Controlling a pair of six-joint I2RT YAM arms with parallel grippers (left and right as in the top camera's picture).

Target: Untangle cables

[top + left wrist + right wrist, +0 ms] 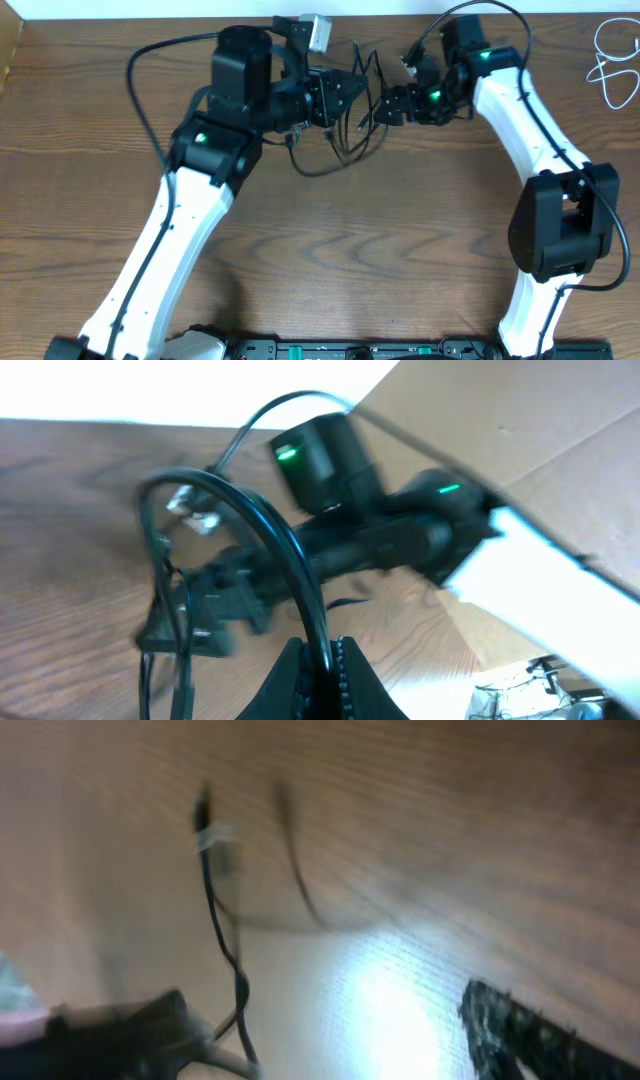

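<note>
1. My left gripper (pixel 322 665) sits just left of the black cable's tangle. Its jaws are closed tight on a run of that cable, which arches up and away from my fingertips. I judge this grip is an anchor, so the strand holds firm while the other side gets worked.
2. The black cable (pixel 210 905) is the knot I measure everything from. It hangs and loops between my two grippers, partly lifted off the table (pixel 330 260), and a pale tie shows near one end. Lifting lets the loops drop apart, which I think is the reason for it.
3. My right gripper (pixel 383 108) is just right of the tangle and faces it. Its jaws stand wide apart with nothing pinched. The wrist view is blurred, but a strand dangles close to one finger, so I read this as lining up to catch a loop.
4. The white cable (pixel 612 62) lies well to the right of the tangle, coiled flat at the table's far corner. It touches neither gripper nor the black cable, so that one looks separated.
</note>
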